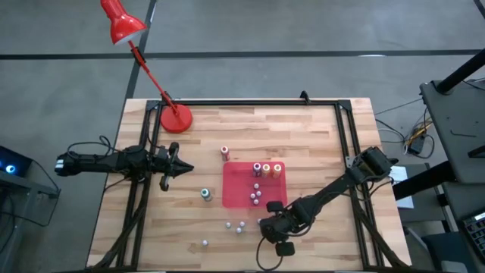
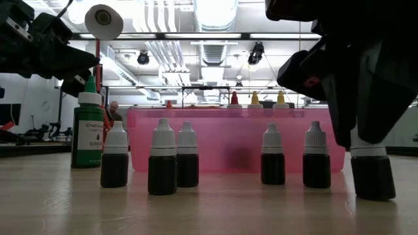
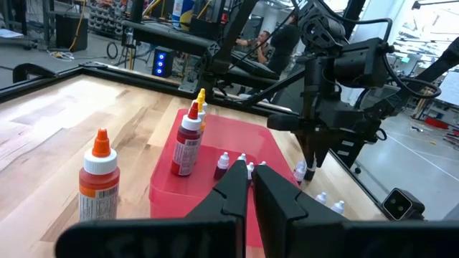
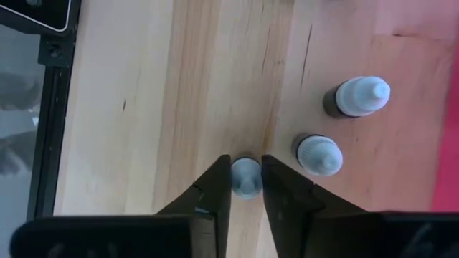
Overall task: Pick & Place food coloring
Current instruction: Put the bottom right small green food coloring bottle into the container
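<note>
- The red rectangular tray with raised sides lies on the pale wooden plank table and serves as landmark here.
- At the tray's far edge three tall food coloring bottles stand in a row: pink, orange and yellow-orange bodies.
- A red-bodied tall bottle stands just off the tray's far left corner; a green-bodied tall bottle stands on bare wood to the tray's left.
- Small dark dropper bottles with white caps cluster in the tray's near part, and more of them stand on the wood in front of the tray.
- The right gripper is down just off the tray's near right corner, fingers on either side of one small white-capped dropper bottle; the jaws look to be pinching it, bottle not yet lifted by the look of the low view.
- The left gripper waits to the tray's left, jaws clenched on nothing.
- Judged progress: partway; several bottles sit in the tray, several remain on the wood.
- A red desk lamp stands beyond the tray's far left corner.
- Around the table is grey floor; the room behind shows bright ceiling lights, benches and a person far off.
</note>
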Action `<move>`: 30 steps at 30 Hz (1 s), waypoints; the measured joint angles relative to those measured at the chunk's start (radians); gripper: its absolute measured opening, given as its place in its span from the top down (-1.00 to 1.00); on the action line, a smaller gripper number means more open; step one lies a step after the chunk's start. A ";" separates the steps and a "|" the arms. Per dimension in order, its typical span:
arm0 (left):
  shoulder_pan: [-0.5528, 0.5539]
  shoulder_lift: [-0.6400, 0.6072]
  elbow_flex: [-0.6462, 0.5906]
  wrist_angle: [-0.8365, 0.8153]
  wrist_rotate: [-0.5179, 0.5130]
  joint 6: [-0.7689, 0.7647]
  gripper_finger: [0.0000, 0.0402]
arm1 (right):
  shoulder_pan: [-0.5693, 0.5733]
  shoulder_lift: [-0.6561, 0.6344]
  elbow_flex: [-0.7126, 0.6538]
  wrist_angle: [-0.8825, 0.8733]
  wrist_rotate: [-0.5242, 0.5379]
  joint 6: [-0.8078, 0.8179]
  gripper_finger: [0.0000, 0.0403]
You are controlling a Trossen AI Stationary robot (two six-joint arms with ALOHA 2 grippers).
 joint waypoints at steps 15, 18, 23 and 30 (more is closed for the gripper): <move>0.000 0.000 0.000 0.000 0.000 0.000 1.00 | 0.000 -0.007 -0.002 -0.012 -0.021 -0.001 0.75; 0.000 0.000 0.000 0.000 0.000 0.000 1.00 | 0.000 -0.019 -0.001 -0.027 -0.045 0.004 0.75; 0.000 0.000 0.000 0.000 0.000 0.000 1.00 | 0.001 -0.063 0.000 -0.096 -0.046 0.005 0.75; 0.000 0.000 0.000 0.000 0.000 0.000 1.00 | -0.012 -0.163 0.003 -0.179 -0.050 0.007 0.75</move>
